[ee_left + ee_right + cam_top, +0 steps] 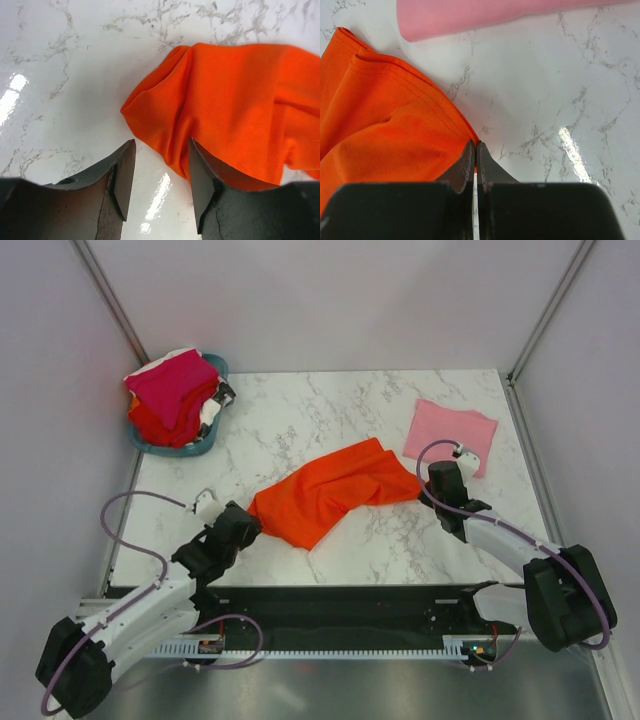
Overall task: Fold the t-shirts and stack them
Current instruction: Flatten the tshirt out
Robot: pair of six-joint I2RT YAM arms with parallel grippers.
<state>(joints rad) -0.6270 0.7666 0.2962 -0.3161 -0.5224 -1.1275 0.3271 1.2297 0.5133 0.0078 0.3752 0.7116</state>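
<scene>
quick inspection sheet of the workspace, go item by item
surface: white marble table, glossy
job's things: orange t-shirt crumpled mid-table; pink t-shirt folded flat at far right; magenta, red and white shirts piled in teal basket, far left
clutter: nothing seen
grippers: left gripper open at orange t-shirt's left edge; right gripper shut on its right hem
cables: purple cables loop off both arms
surroundings: plain white walls, metal corner posts

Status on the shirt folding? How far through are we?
Done: one pink t-shirt lies folded flat at the far right. In hand: the orange t-shirt is crumpled mid-table. The right gripper is shut on its hem, and the left gripper is open at the opposite edge, not gripping yet. Left: fold the orange one, stack it, then do the pile of shirts in the teal basket.
</scene>
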